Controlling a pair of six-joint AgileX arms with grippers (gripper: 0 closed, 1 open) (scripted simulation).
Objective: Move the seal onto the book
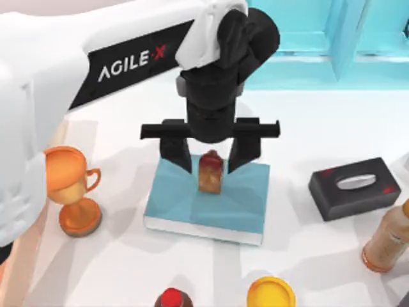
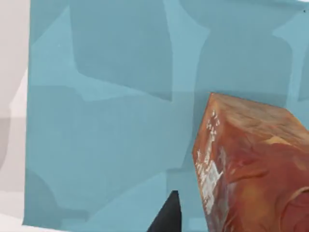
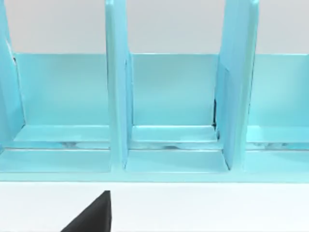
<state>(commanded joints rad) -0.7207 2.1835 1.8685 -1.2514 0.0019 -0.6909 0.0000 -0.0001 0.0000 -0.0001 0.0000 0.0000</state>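
Book (image 1: 172, 201) cover open around seal (image 1: 210, 173), trophy (image 1: 70, 188) left, tissue box (image 1: 354, 187) right

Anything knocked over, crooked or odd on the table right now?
Nothing stands out. The seal stands upright on the book, between the left gripper's open jaws. Trophy and tissue box look undisturbed.

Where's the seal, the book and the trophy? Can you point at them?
seal (image 1: 210, 173): top view, middle of its body.
book (image 1: 172, 198): top view, bare left part of the teal cover.
trophy (image 1: 66, 171): top view, side of its orange cup.
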